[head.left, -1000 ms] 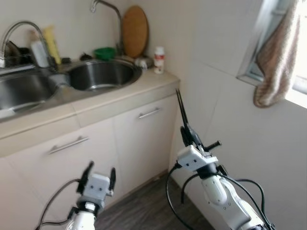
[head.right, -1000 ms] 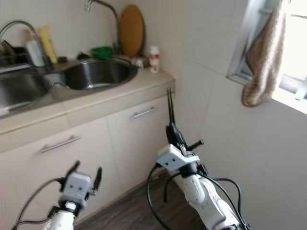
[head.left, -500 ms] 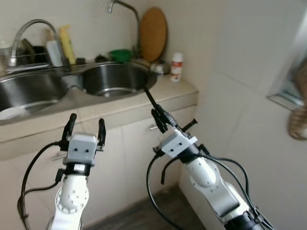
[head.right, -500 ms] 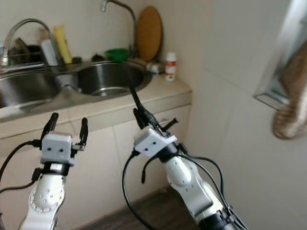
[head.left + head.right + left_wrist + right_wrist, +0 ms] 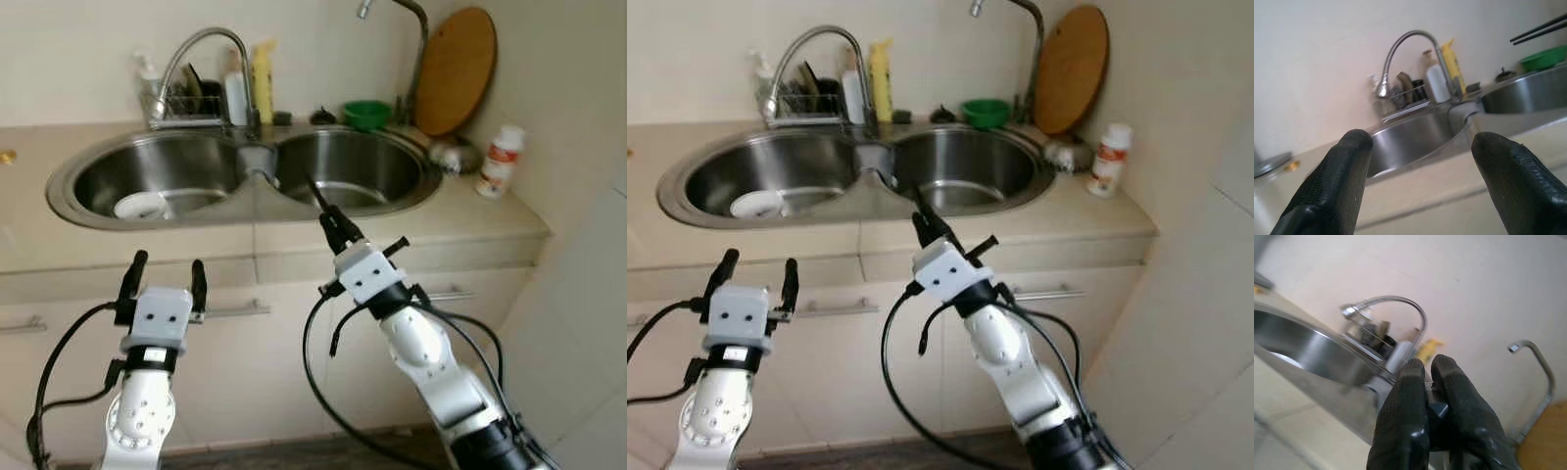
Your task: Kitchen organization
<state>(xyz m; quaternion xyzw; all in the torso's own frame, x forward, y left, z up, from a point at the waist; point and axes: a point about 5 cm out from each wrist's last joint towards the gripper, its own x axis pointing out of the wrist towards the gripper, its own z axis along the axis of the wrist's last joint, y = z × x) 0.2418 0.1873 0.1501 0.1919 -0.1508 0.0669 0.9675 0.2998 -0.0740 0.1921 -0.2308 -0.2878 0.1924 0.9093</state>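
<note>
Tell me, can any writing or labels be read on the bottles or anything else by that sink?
None can be read.
White bottle with red cap: red label, print too small and blurred.
Yellow bottle: no legible text.
White bottle beside it: no legible text.

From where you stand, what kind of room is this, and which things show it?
Very likely a home kitchen: a double stainless-steel sink set in a beige countertop, a curved chrome faucet behind it, and a round wooden cutting board leaning against the wall.
</note>
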